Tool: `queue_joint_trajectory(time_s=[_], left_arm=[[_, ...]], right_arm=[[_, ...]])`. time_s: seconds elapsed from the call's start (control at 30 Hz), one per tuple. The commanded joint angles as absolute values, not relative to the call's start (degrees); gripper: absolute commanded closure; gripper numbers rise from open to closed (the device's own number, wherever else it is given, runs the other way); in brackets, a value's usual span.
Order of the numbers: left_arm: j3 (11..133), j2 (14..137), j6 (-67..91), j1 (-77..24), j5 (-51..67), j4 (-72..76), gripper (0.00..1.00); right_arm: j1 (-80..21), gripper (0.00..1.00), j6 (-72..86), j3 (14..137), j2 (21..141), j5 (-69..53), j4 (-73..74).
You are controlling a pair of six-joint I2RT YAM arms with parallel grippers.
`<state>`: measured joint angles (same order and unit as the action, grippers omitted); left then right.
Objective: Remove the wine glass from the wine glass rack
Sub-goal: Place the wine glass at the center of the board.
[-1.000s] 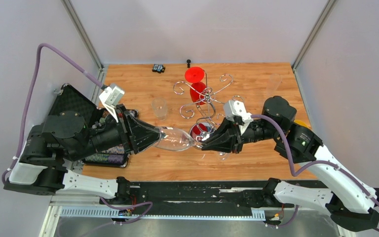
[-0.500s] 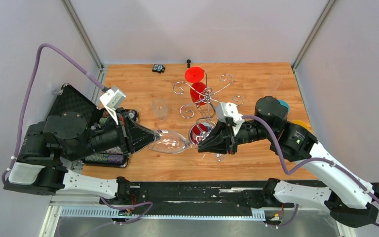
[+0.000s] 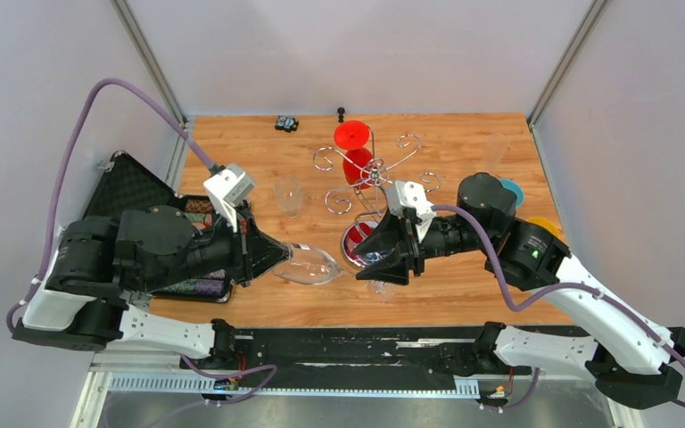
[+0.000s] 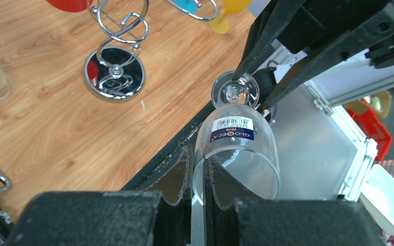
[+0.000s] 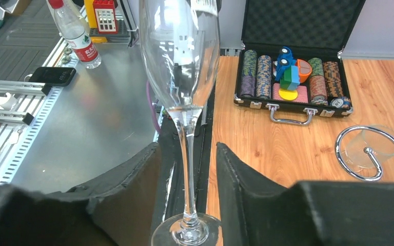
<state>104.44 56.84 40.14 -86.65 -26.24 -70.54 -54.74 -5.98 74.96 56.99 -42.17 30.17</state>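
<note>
Two grippers are meeting at one clear wine glass, which is lying sideways above the table. It is off the rack, at about 7 o'clock from the rack's post in the top view. The left gripper is pinching the bowl at its mouth with the glass wall between its fingers, so it is gripping the wine glass. The right gripper is standing spread around the stem with a gap on each side, holding nothing. The foot is pointing toward 3 o'clock and the mouth toward 9 o'clock.

From above, the mouth is hiding inside the left gripper. The foot is showing only as a faint ring at 6 o'clock of the right gripper. The right wrist view is cutting off the bowl's rim at the top and part of the foot at the bottom. The right gripper is covering part of the rack's mirrored base. A red glass is hanging on the rack at 11 o'clock.
</note>
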Motion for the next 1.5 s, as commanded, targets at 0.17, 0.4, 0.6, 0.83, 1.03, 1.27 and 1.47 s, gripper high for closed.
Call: queue_joint_trajectory(time_s=[0.17, 0.4, 0.6, 0.83, 1.03, 1.27, 1.47], left_arm=[[109.7, 61.3, 39.9, -86.9, -30.7, -74.9, 1.00], [111.0, 65.9, 40.7, -86.4, -36.5, -82.3, 1.00], [104.5, 64.1, 37.7, -76.8, -32.2, -78.3, 1.00], [98.8, 65.3, 31.1, -64.5, -26.8, -75.4, 1.00], [95.1, 68.0, 25.4, -54.4, -22.4, -71.5, 1.00], [90.6, 71.5, 20.8, -42.5, -18.1, -67.0, 1.00], [88.9, 74.6, 18.3, -37.0, -18.9, -65.5, 1.00]], right_arm=[[-55.2, 0.51, -5.0, 75.1, 54.5, -38.5, 27.3], [-55.2, 0.48, -3.9, 74.6, 53.5, -32.8, 27.4], [-55.2, 0.46, -2.9, 73.3, 52.7, -29.9, 27.4], [-55.2, 0.45, -1.8, 71.3, 51.3, -28.3, 27.4], [-55.2, 0.44, -1.2, 69.0, 49.8, -26.7, 27.4], [-55.2, 0.43, -0.7, 67.2, 48.4, -26.1, 27.4], [-55.2, 0.42, -0.7, 65.9, 47.1, -25.8, 27.4]])
